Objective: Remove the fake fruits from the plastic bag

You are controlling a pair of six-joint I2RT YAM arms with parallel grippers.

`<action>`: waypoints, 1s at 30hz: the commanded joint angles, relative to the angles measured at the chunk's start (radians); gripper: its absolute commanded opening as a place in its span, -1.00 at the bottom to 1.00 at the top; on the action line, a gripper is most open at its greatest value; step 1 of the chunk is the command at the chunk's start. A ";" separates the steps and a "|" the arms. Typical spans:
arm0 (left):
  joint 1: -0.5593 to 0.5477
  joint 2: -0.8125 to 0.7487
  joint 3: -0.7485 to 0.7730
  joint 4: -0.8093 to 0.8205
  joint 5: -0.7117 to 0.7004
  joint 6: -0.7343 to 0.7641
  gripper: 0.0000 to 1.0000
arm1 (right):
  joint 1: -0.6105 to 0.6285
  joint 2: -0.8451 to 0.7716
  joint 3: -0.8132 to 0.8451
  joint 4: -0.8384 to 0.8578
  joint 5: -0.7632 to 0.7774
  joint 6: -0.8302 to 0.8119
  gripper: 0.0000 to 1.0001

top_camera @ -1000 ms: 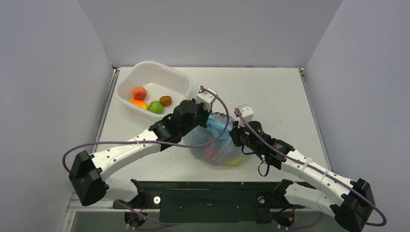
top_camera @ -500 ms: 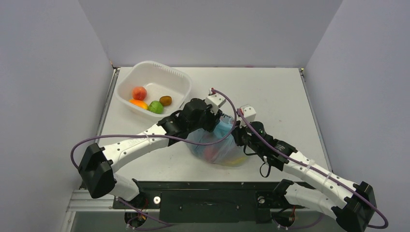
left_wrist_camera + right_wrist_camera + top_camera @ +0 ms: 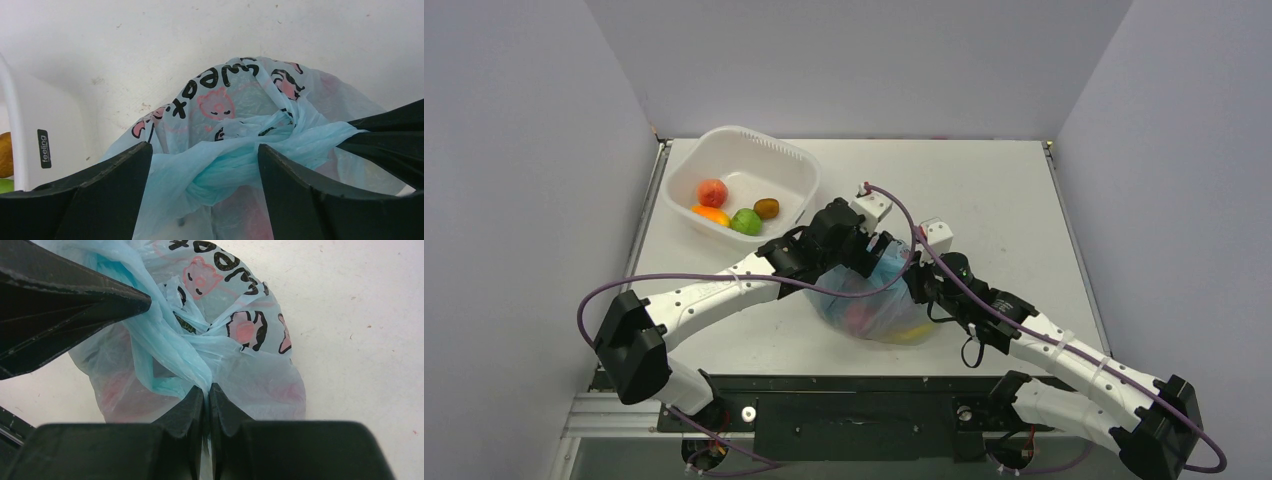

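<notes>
Pinching twisted handle film of the plastic bag [image 3: 235, 365], the right gripper [image 3: 206, 390] is clamped tight, probably to anchor the bag mid-worktop [image 3: 994, 190]. Inside it, fake fruits [image 3: 860, 318] show red and yellow through the film. The left gripper [image 3: 204, 147] straddles the knot, jaws wide, set to pull it apart. A second ago it was already over the bag, just a little higher.

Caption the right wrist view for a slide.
Right gripper pinches the twisted film of a thin translucent light-blue plastic bag with pink cartoon prints.

Light-blue plastic bag [image 3: 235, 150] with pink-and-black cartoon prints; white tub [image 3: 790, 168].
</notes>
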State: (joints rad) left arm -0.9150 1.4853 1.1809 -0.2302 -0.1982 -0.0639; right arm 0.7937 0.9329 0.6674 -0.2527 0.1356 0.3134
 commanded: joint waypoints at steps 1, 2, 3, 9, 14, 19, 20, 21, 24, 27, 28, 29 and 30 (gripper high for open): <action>-0.005 -0.005 0.055 -0.005 -0.065 0.030 0.55 | 0.004 -0.021 -0.005 0.034 0.017 -0.005 -0.91; -0.005 0.000 0.062 -0.011 -0.065 0.029 0.55 | 0.003 -0.020 -0.005 0.035 0.018 -0.005 -0.91; -0.005 0.016 0.068 -0.026 -0.067 0.026 0.53 | 0.004 -0.020 -0.005 0.036 0.018 -0.005 -0.91; -0.005 0.101 0.122 -0.088 -0.047 -0.002 -0.14 | 0.004 -0.031 -0.004 0.037 0.021 -0.002 -0.91; -0.006 0.079 0.126 -0.086 -0.137 -0.010 -0.99 | 0.004 -0.042 -0.025 0.036 0.054 0.022 -0.95; -0.006 -0.070 -0.003 0.053 -0.322 -0.008 -1.00 | -0.001 -0.105 -0.088 0.013 0.263 0.177 -1.00; -0.005 -0.124 -0.024 0.107 -0.359 0.001 -1.00 | -0.004 -0.141 -0.120 0.018 0.296 0.227 -1.00; -0.005 -0.147 -0.063 0.128 -0.375 0.005 -1.00 | -0.015 -0.159 -0.136 0.024 0.294 0.246 -1.00; -0.006 -0.228 -0.120 0.208 -0.382 0.010 -1.00 | -0.041 -0.209 -0.180 0.059 0.244 0.278 -1.00; -0.008 -0.248 -0.146 0.253 -0.326 0.002 -1.00 | -0.058 -0.190 -0.155 0.063 0.164 0.195 -0.93; -0.007 -0.249 -0.146 0.257 -0.297 0.001 -1.00 | -0.060 -0.182 -0.128 0.059 0.144 0.171 -0.85; -0.007 -0.249 -0.146 0.259 -0.285 -0.001 -1.00 | -0.059 -0.169 -0.112 0.057 0.104 0.119 -0.73; -0.009 -0.247 -0.146 0.258 -0.268 -0.002 -1.00 | -0.057 -0.164 -0.082 0.050 0.082 0.094 -0.65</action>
State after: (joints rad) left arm -0.9222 1.2453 1.0420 -0.0689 -0.4961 -0.0666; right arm 0.7444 0.7383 0.5014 -0.2184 0.2966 0.5182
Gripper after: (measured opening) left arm 0.007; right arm 0.096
